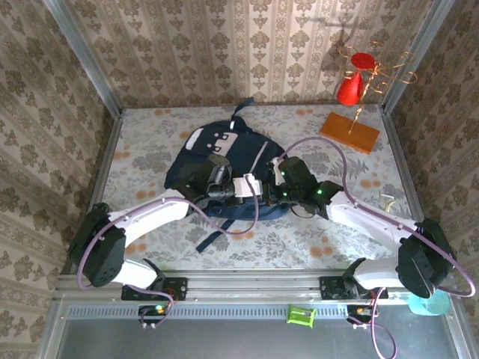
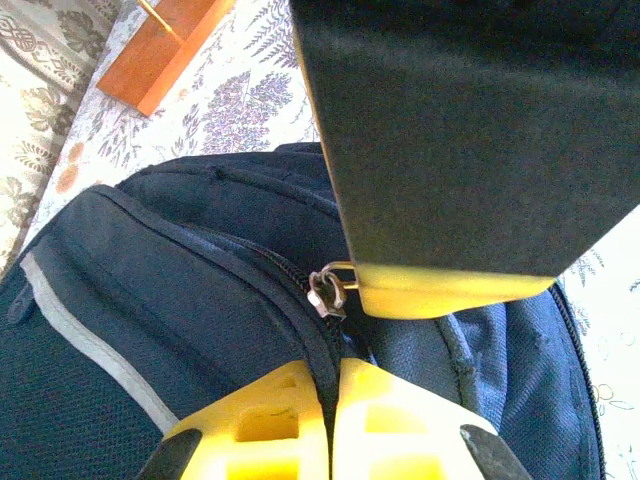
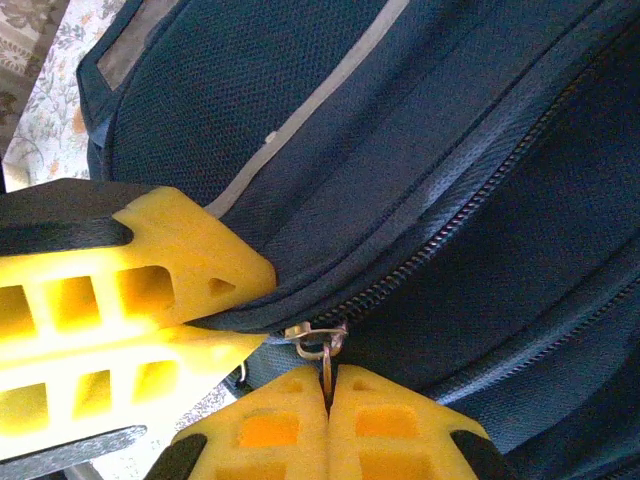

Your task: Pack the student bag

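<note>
Navy fabric backpack [image 1: 217,161] lies flat, mid-tabletop [image 1: 135,164]. White-grey buckle patch [image 1: 212,138] points toward the far wall, and one dark strap [image 1: 213,233] trails toward the arm bases. Both arms reach in from the near edge and meet at the backpack's near side, wrists close together.

Right fingers [image 3: 345,425]: together, clamped on the metal zipper pull [image 3: 322,345]. The pull's ring sits right in the seam between the two yellow pads. In the right wrist view the zip teeth run up and to the right from the pull.

Left fingers [image 2: 350,425]: together, pinching a fold of backpack fabric along the zip line, just beside the pull, not on the pull itself. In the left wrist view the pull sits between the left fingers below and the tip of one right finger above, touching that tip. In the right wrist view the left fingers come in from the left, tips nipped on the fabric next to the slider.

Thin light stripe [image 3: 310,110] crosses the front panel, clear of both grips.

Elsewhere: orange wooden board [image 1: 350,132] at the far right of the tabletop, apart from the backpack, with a red cone [image 1: 352,88] just beyond it by the far wall. Small green item [image 1: 301,315] on the rail between the arm bases; can't tell what it is.
</note>
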Robot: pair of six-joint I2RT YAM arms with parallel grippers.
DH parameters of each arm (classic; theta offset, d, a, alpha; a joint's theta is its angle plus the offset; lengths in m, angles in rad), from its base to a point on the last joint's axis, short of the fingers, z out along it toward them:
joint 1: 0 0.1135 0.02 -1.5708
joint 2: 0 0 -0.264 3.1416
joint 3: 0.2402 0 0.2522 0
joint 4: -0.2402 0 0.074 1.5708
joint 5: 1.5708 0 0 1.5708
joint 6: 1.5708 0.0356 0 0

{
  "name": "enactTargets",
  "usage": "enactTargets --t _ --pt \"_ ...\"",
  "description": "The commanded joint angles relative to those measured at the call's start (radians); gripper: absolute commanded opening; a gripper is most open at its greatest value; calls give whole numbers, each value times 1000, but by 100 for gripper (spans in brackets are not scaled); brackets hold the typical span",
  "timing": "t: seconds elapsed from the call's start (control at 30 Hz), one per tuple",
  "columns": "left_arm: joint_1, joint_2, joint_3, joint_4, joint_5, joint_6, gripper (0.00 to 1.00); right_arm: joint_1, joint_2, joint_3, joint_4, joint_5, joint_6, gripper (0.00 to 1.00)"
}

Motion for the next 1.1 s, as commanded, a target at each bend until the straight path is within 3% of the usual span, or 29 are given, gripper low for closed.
enactTargets --t 0.0,0.17,0.5,0.6,0.77,0.83,0.97,1.07 --pt "56 -56 -40 -33 77 66 0 -18 -17 68 -159 205 -34 0" --pt "126 -85 -58 -26 230 100 0 -78 17 94 -182 276 -36 0" --pt "233 -142 -102 -30 375 128 0 -162 108 177 -186 354 -45 0" --pt "302 -168 -130 -23 376 82 0 -162 117 180 -148 286 -53 0" --pt "336 -219 -185 48 356 -42 42 -130 87 118 -27 95 -41 0" --pt "324 -259 -203 82 364 -112 54 -107 30 97 3 65 -40 0" --pt "202 -316 -227 186 212 -256 65 -67 -15 77 27 30 -22 0" --pt "106 -269 -154 120 85 -261 67 -46 -29 70 30 27 -10 0"
